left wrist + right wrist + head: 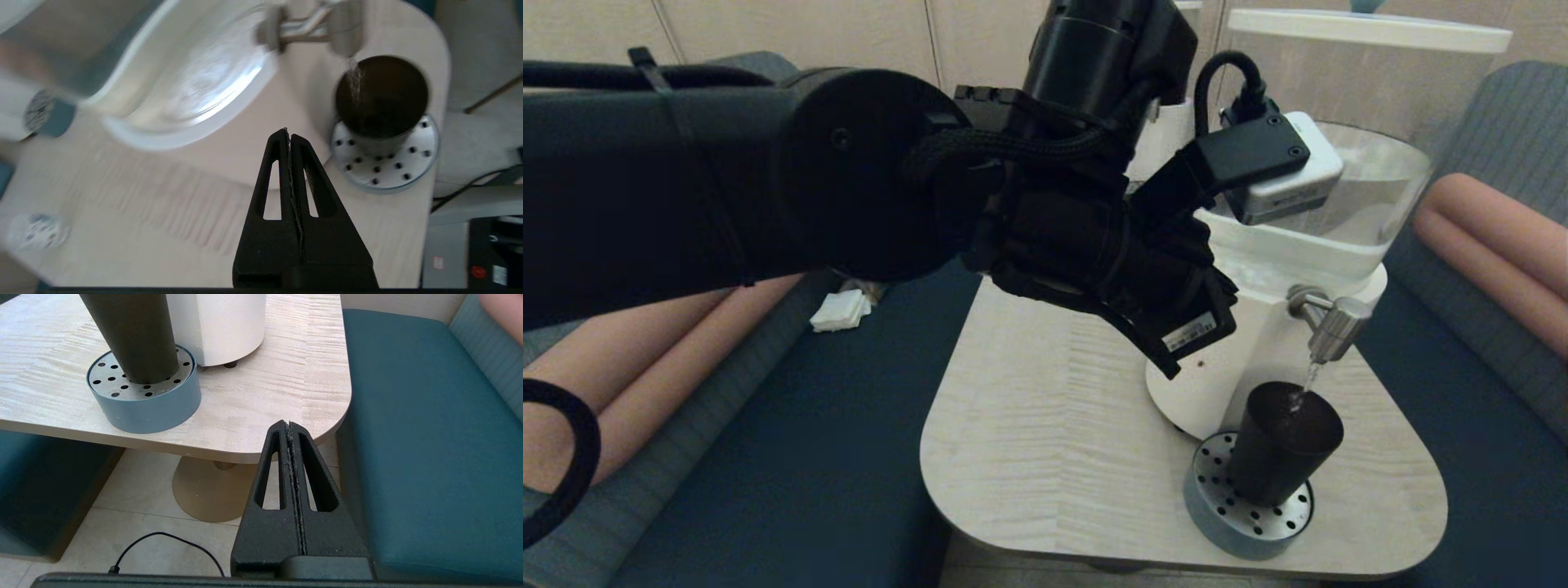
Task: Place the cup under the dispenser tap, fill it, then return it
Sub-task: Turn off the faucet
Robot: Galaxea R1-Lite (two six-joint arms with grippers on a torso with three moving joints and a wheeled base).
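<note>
Pale wood-grain tabletop (1054, 457) sits between teal bench seats (425, 428), carrying a white-based dispenser (1241, 359) whose clear tank holds water. On a round perforated drip tray (1241, 523) stands the cup (1282, 445), upright, mouth up, directly below the dispenser tap (1331, 327); a thin stream of water falls from the nozzle into it. Above the table, the left gripper (289, 136) hovers with fingers pressed together, empty. Off the table's edge, over the floor, the right gripper (289, 428) is likewise closed on nothing.
</note>
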